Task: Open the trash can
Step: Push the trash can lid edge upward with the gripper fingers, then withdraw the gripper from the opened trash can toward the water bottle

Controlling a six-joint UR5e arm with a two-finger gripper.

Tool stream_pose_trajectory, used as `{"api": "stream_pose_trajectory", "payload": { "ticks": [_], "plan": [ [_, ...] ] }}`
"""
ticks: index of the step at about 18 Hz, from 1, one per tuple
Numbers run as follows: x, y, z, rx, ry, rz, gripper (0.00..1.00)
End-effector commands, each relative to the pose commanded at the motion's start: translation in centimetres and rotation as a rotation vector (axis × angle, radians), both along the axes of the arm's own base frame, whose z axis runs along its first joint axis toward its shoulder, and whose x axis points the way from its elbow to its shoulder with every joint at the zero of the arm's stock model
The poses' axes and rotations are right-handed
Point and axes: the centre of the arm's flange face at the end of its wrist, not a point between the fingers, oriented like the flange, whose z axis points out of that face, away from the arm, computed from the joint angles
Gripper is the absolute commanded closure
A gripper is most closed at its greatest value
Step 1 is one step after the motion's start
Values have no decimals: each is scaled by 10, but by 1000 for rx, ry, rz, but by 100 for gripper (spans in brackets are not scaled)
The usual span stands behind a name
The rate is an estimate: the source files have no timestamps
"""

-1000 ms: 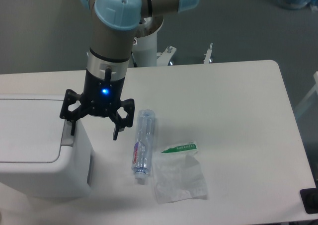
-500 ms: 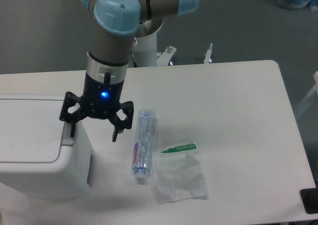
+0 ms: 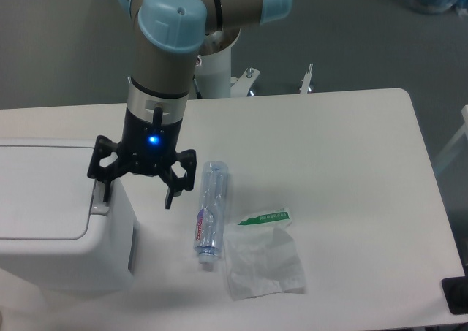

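Trash can at the near left of the table, boxy and white, rounded at the corners, running out of the picture on the left. Lid flat and down. Grey push-button strip along the lid's right edge.

To the right of it, lying flat on the table: clear plastic bottle, long axis roughly near-to-far, cap end toward the near edge, red-and-white label around the lower half. Just beside the bottle, to its right, crumpled clear plastic bag with a green-and-white printed strip along its upper edge (print too small to read). Bag and bottle very close, possibly touching at the bag's left edge.

Above the can's right edge: black tool, fingers spread wide apart and holding nothing. Left-side finger over the grey strip, its tip at or just above the strip; contact impossible to judge from this angle. Other finger hanging past the can's right side, above bare table, between can and bottle. Blue light glowing on the tool's body.

Further back: grey arm with pale blue joint caps, rising to the top of the frame. Behind the table, white pedestal and grey floor.
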Motion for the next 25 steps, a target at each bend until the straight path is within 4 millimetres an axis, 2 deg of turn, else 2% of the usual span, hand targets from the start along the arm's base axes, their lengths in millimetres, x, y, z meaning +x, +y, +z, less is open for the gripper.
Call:
{"api": "stream_pose_trajectory", "payload": {
  "ticks": [10,13,16,21,23,25],
  "plan": [
    [-1,1,0,0,3,-1,0],
    [-1,-2,24,34,30,-2,0],
    [-6,-8,39,54,51,4,0],
    [-51,-29,71,76,133,86,0],
    [-72,-41,72,20,216,123,0],
    [-84,-51,66,-73,317,88,0]
  ]
}}
